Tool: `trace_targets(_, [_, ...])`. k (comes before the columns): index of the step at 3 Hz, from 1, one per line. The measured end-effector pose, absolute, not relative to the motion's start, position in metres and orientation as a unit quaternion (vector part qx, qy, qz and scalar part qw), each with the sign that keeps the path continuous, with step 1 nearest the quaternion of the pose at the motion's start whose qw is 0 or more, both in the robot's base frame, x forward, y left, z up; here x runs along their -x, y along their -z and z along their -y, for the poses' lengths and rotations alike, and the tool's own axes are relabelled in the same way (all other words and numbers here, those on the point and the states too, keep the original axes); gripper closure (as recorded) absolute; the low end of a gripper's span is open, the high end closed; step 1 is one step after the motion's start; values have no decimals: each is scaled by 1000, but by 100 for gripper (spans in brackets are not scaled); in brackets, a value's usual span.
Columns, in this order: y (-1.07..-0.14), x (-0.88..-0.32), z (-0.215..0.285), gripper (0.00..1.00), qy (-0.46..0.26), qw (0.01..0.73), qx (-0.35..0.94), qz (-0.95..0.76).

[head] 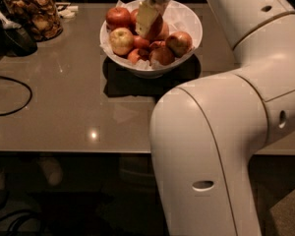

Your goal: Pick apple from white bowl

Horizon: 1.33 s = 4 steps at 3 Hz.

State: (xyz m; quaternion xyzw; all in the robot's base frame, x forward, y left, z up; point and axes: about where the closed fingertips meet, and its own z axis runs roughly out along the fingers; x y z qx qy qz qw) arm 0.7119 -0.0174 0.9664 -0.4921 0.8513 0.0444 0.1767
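Note:
The white bowl (187, 21) stands on the table at the top middle, lined with crumpled white paper and holding several apples. My gripper (151, 29) reaches down into it from above. Its pale near finger (145, 18) lies against a red-orange apple (159, 28), which it grips just above the pile. A pale yellow apple (122, 40) lies at the front left, a red apple (118, 17) at the back left, and a reddish one (180, 42) at the right. Smaller dark red apples (140, 43) lie in the middle.
A glass jar (33, 14) of brown pieces stands at the table's far left corner, with a dark object (12, 38) beside it. A black cable (10, 95) loops on the left. My white arm (211, 132) fills the right foreground.

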Motion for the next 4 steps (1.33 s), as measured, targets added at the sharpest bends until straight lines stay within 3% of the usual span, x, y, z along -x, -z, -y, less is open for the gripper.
trace_targets(4, [-1101,-660,21,100,-63,297,529,-793])
